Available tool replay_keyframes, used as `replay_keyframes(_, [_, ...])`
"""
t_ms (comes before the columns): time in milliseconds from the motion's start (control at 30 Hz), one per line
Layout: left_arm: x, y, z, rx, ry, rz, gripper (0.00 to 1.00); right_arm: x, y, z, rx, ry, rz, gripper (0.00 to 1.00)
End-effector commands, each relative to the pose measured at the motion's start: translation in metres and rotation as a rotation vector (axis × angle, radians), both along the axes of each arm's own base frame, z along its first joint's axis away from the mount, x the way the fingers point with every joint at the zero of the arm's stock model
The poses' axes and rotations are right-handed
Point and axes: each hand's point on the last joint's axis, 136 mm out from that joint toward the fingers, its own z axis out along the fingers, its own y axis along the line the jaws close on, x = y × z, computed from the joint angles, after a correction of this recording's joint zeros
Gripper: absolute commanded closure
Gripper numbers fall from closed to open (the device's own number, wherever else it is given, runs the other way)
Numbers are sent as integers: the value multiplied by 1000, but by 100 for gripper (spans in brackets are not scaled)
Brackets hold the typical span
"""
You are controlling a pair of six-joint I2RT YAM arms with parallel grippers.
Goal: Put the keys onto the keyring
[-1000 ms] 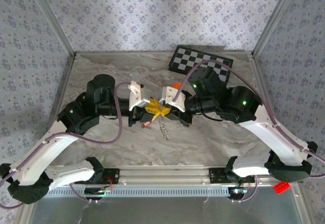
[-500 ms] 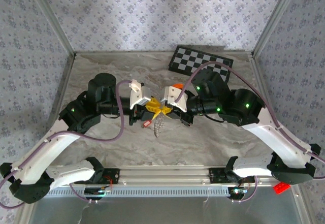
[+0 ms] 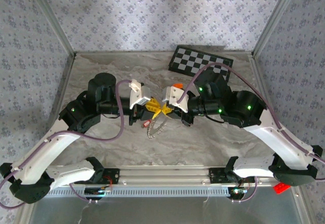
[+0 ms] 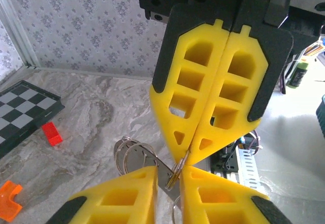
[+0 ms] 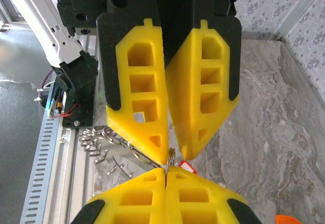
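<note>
Over the middle of the table my left gripper (image 3: 151, 107) and right gripper (image 3: 164, 109) meet tip to tip. In the left wrist view my left gripper (image 4: 170, 176) is slightly open in front of a flat silvery metal strip (image 4: 163, 169) carrying small rings, the metal part of the keys. A red object (image 5: 187, 167) peeks out beside the left fingers (image 5: 144, 132) and lies on the table below them (image 3: 146, 124). My right gripper (image 5: 166, 170) is shut on a small split ring (image 5: 171, 157). The keyring, a beaded chain (image 5: 96, 138), trails from that ring and droops in a loop (image 3: 158, 128) under the grippers.
A black-and-white checkered board (image 3: 201, 61) lies at the back right, with an orange arc piece (image 3: 176, 86) near it. A red brick (image 4: 51, 133) sits on the marble. Another red brick (image 3: 281, 187) lies off the table, front right. A metal rail (image 3: 162, 176) runs along the near edge.
The hanging chain has swung left and spread from a straight drop into an open loop. The right arm has shifted slightly right. The right gripper stays shut and the left slightly open, tip to tip.
</note>
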Motion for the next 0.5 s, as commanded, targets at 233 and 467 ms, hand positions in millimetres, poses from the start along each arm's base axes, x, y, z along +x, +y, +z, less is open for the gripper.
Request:
replay_keyframes(233, [-1,-3,18,-98,-53,-26,100,-9,1,12,52,-20,34,100])
replay_keyframes(467, [-1,-3,24,-155,-58,-19,100,-8,-5,20,88,-37,5,88])
